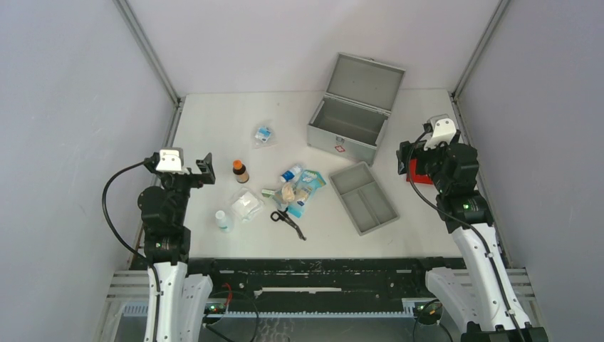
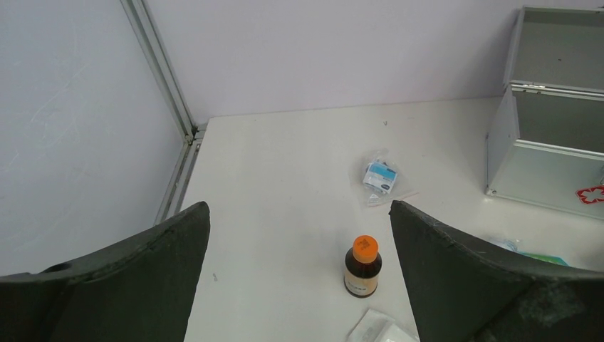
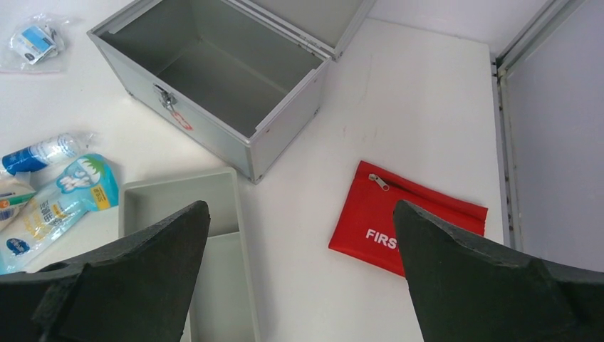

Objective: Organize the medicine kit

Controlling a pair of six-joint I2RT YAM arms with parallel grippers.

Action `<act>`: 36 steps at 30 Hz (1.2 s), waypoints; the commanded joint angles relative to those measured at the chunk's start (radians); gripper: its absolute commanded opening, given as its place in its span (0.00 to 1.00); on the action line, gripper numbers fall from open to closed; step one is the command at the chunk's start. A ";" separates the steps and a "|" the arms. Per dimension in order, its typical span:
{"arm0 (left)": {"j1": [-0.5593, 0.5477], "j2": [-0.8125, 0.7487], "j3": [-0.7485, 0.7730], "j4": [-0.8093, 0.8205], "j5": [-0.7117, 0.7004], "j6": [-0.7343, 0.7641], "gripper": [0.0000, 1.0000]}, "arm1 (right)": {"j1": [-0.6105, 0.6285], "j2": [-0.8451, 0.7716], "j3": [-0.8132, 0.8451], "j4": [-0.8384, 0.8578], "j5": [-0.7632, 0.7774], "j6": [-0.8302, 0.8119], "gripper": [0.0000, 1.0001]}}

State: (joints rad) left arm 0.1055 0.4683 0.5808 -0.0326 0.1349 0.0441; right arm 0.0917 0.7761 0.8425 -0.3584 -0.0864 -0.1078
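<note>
The medicine kit [image 1: 350,129] is a grey metal box at the back right of the table, with its lid up and a red-white sticker on the front. Its inside [image 3: 214,78] holds nothing. My left gripper [image 1: 205,168] hangs open over the left side of the table. A brown bottle with an orange cap [image 2: 363,267] stands just ahead of it, near the right finger. My right gripper [image 3: 300,210] is open above bare table, between a shallow grey three-compartment tray [image 3: 178,199] and a red first-aid pouch [image 3: 399,214].
Loose supplies lie mid-table: a small bag with a blue item [image 1: 264,135], a white gauze packet [image 1: 246,205], a small clear bottle [image 1: 224,220], black scissors [image 1: 288,222] and a pile of blue packets [image 1: 303,187]. Walls close in the left, back and right.
</note>
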 commanded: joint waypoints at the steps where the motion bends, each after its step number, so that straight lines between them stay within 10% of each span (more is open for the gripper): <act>1: 0.011 -0.005 0.000 0.045 0.013 -0.012 1.00 | 0.002 -0.006 0.019 0.070 0.060 0.005 1.00; 16: 0.000 0.010 0.014 0.027 0.041 -0.009 1.00 | -0.121 0.230 0.066 0.095 0.301 0.115 1.00; 36: -0.009 0.034 0.017 0.020 0.074 -0.009 1.00 | -0.429 0.780 0.229 0.047 0.228 0.344 0.96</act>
State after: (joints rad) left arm 0.1005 0.4915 0.5808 -0.0319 0.1761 0.0441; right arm -0.2970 1.5021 1.0027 -0.3107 0.1726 0.1879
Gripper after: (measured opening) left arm 0.996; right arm 0.962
